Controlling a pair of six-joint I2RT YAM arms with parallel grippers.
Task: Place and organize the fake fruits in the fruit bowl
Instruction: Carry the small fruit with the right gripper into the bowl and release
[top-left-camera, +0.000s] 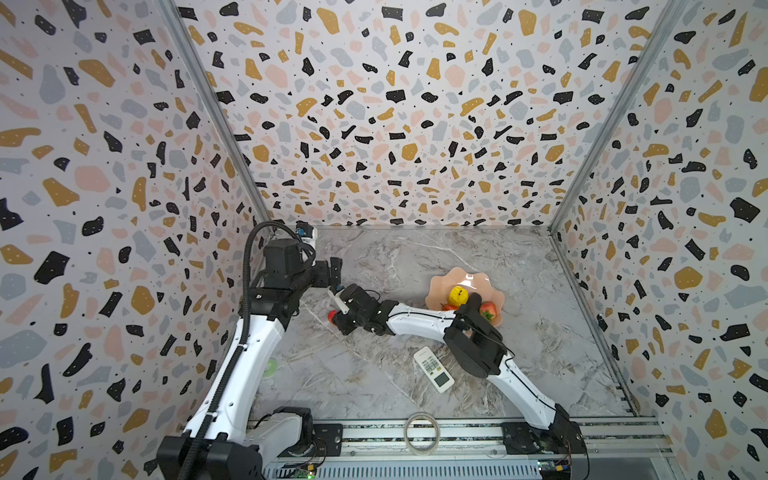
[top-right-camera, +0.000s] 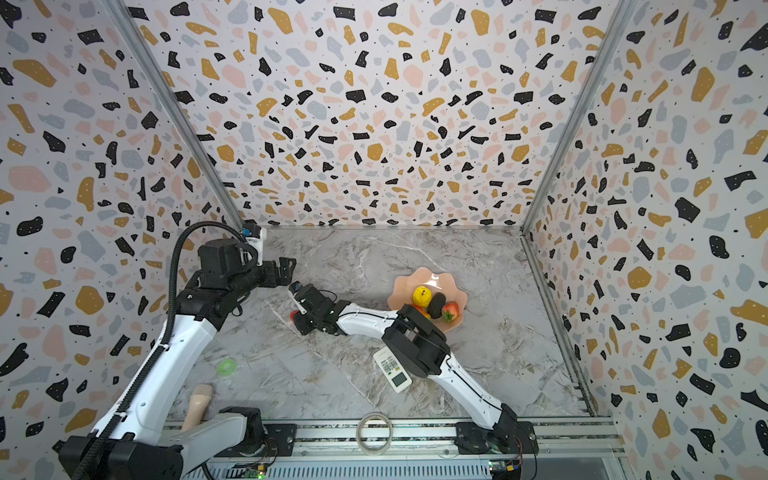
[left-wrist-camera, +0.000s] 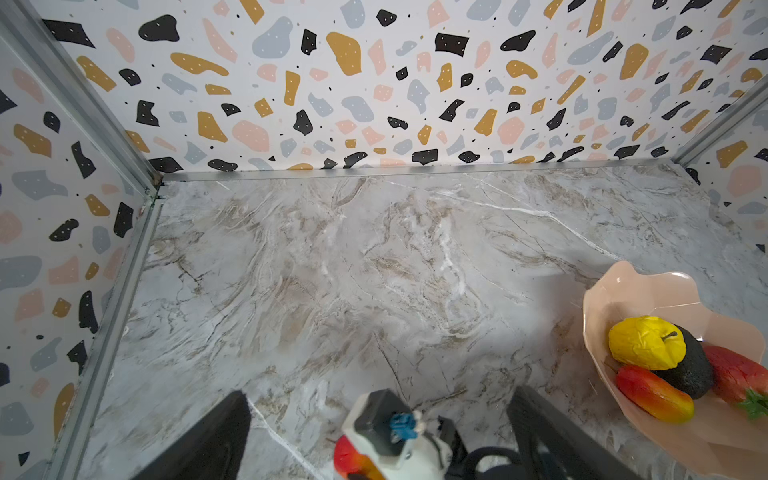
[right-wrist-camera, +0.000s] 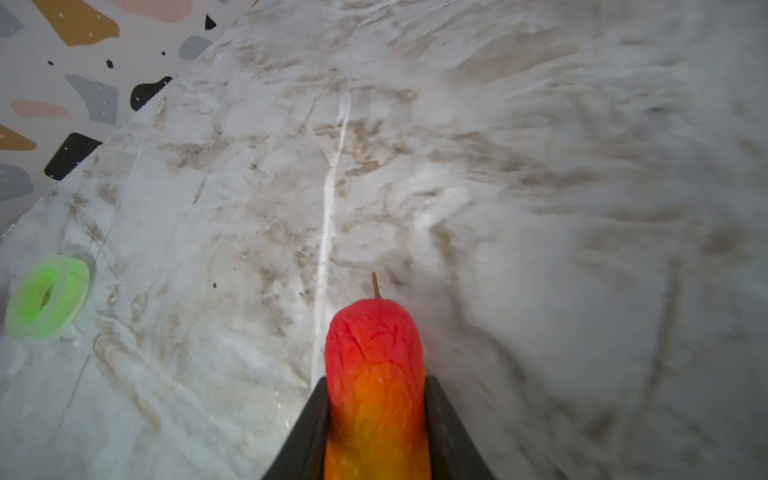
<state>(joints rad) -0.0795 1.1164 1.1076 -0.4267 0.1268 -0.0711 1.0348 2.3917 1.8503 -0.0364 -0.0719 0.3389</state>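
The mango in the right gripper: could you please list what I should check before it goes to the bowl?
1. Right gripper shut on the mango: ok.
2. Mango lifted off the table: cannot tell.
3. Bare space in the fruit bowl, far side: ok.
4. Yellow apple, black oval, strawberry and second mango already in the bowl: ok.
5. Left gripper, open, clear of the right arm: cannot tell.

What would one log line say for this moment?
right tool: shut on held mango | left tool: open, empty | bowl: apple, black oval, strawberry, second mango
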